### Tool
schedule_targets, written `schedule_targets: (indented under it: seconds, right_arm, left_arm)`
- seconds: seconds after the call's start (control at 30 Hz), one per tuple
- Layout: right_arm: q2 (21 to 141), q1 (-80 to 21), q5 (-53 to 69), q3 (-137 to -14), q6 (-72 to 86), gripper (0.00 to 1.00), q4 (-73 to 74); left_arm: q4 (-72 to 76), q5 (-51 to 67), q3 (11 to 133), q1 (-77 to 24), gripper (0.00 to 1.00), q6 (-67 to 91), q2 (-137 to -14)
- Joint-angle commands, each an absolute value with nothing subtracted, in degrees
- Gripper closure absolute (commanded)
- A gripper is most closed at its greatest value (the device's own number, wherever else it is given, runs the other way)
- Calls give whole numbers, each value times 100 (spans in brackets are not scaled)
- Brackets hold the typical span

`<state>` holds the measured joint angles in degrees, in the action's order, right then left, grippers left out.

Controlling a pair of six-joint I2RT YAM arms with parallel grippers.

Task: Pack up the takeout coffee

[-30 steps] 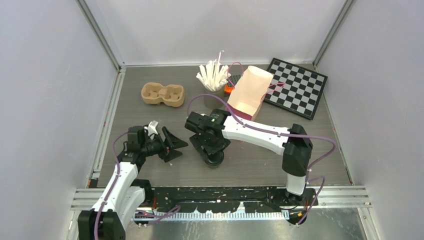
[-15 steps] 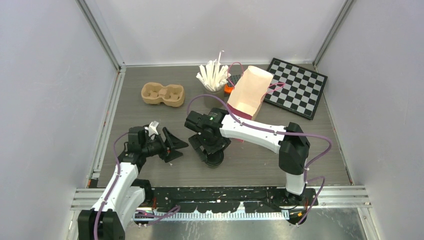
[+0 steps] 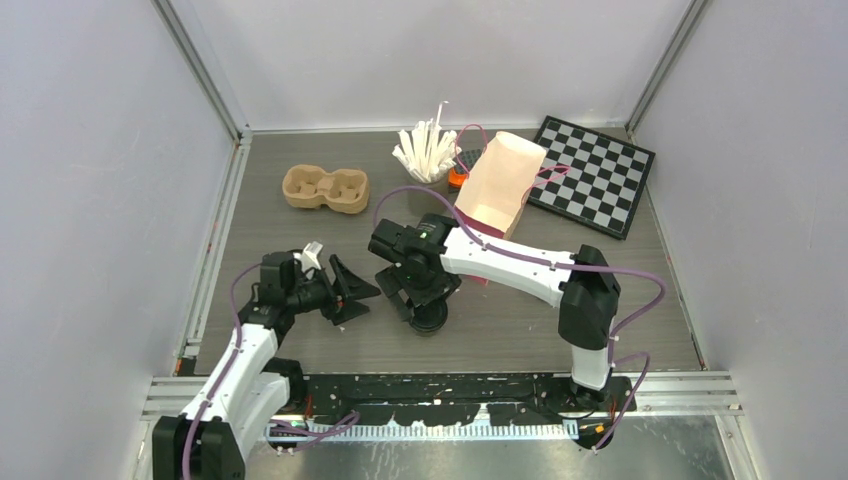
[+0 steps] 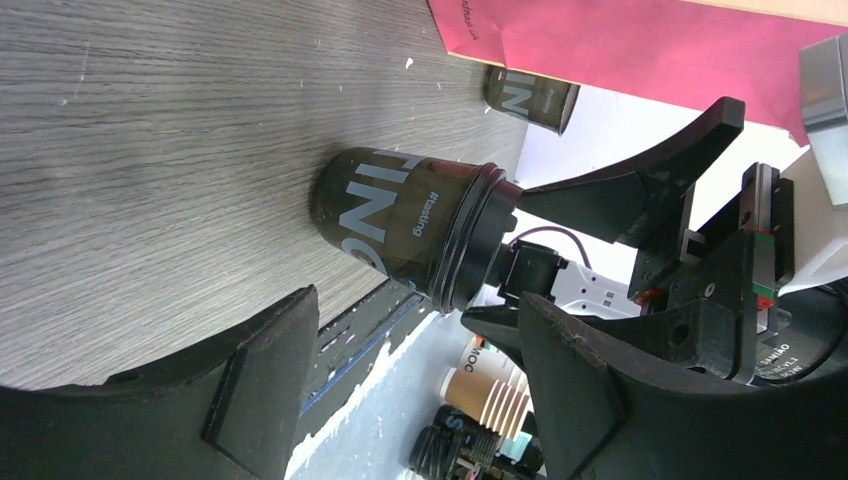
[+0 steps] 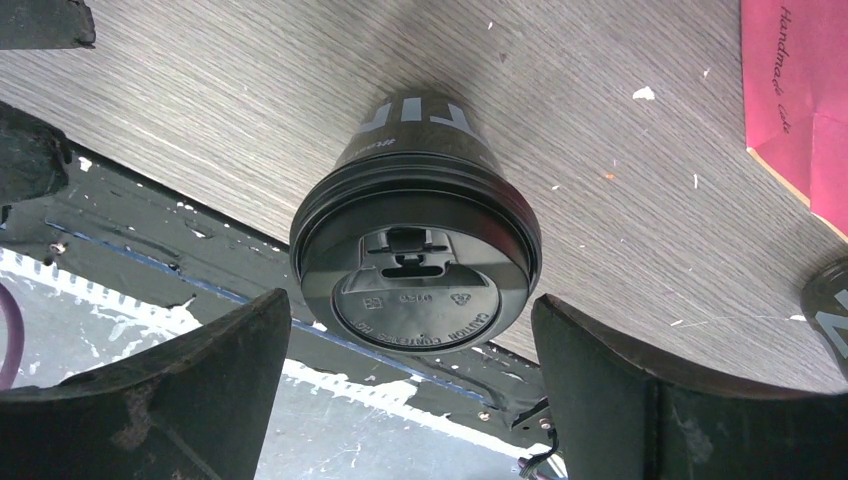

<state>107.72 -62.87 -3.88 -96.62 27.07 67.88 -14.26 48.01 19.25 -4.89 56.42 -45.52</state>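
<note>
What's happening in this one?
The right end effector hangs over one lidded coffee cup standing on the table, jaws open either side of it, not gripping. The left end effector, open and holding nothing, points at that cup. The second cup stands by the paper bag; the pulp tray holds neither.

- The right gripper [image 3: 428,300] hangs over a dark cup [image 3: 432,322].
- The left gripper [image 3: 352,298] stands open just beside it.
- A tan tray [image 3: 325,188] lies well behind.

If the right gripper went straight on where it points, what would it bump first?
Probably the round black plastic lid of the small dark paper cup, straight ahead of the right gripper's open jaws.
</note>
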Motion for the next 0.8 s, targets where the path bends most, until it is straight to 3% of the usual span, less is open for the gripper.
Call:
schedule_targets:
  seconds: [0.0, 0.17, 0.3, 0.37, 0.57, 0.77]
  right_arm:
    - [10352, -6263, -457, -9896, 2717, 6, 6932]
    - [10006, -6266, -594, -9635, 2947, 19, 6740]
    - [9758, -6263, -628, -9291, 3049, 45, 6278]
    - [9715, -6261, -655, -9125, 3071, 53, 6063]
    - [9524, -6267, -985, -8709, 3155, 64, 5634]
    - [9283, -6266, -1039, -8244, 3099, 66, 5043]
  left_arm:
    - [-1168, 4781, 1942, -614, 27, 5561, -4556]
    - [-1119, 4575, 1998, -946, 29, 5439, -4585]
    - [-1068, 4112, 2108, -1483, 30, 5382, -4651]
    - [-943, 3999, 2178, -1746, 30, 5379, -4787]
    - [-517, 3981, 2250, -1952, 32, 5424, -5031]
    - [234, 4012, 2100, -2092, 34, 5685, -5085]
